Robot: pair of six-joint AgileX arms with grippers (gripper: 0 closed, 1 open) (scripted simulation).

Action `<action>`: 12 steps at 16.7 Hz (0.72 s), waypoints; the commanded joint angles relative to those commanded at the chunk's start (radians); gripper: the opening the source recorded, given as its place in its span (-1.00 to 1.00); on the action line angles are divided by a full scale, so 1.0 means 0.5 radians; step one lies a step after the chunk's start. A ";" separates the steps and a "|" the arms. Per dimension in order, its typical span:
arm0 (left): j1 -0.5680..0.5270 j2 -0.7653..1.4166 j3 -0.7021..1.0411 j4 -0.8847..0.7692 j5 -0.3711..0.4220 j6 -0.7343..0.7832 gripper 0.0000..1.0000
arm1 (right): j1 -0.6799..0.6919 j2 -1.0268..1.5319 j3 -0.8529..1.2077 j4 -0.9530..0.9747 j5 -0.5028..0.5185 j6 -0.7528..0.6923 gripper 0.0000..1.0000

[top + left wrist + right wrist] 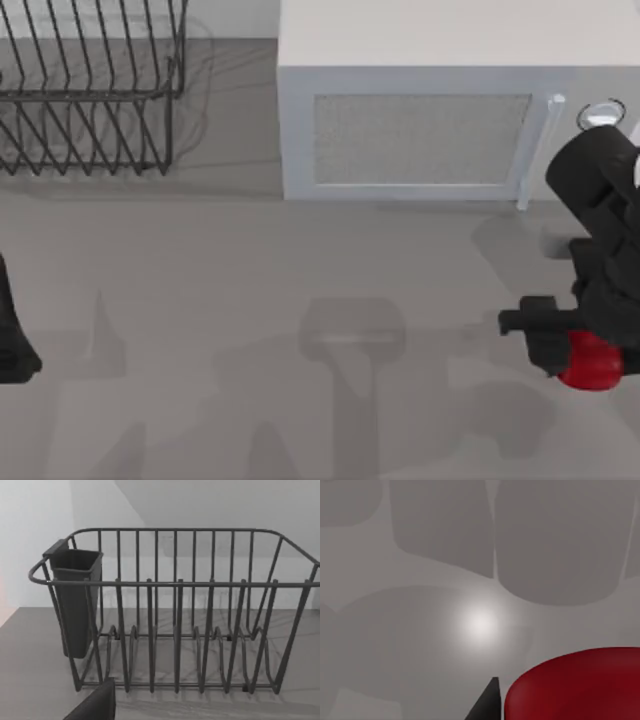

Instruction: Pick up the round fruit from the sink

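A: 1 fruit matters here, the round fruit (592,362). It is at the right side of the table, well in front of the microwave (420,130), and the right gripper (570,350) is directly on it.

B: Is the claw closed on it?

A: I believe not. From above, the dark fingers sit against the red body on its left side and the arm covers the top of it. In the right wrist view the red surface (580,685) comes very close, with 1 dark fingertip (487,705) just beside it. So the jaws look only as far apart as the fruit is wide, but they do not hold it. I cannot tell if it is lifted or touching the grey surface below.

B: How will it handle?

A: My judgement: light, because it is small beside the gripper. The skin is glossy, so probably slippery, and the shape is a little lumpy, so the contact may be uneven. I would guess it is firm but can bruise, so moderate pressure is better than hard pressure.

B: Where to take hold?

A: Across the widest part, at the middle height, with the 2 fingers on opposite sides. A grip too high on the curve could squeeze it out downward.

B: And the other arm?

A: The left gripper (15,345) is parked at the left edge of the table. Its wrist camera looks at the dish rack (175,630) with a dark cup holder (75,600) on one end.
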 joint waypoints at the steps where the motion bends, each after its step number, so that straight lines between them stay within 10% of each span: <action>1: 0.000 0.000 0.000 0.000 0.000 0.000 1.00 | 0.000 0.000 0.000 0.000 0.000 0.000 -0.55; 12: 0.000 0.000 0.000 0.000 0.000 0.000 1.00 | 0.000 0.000 0.000 0.000 0.000 0.000 1.00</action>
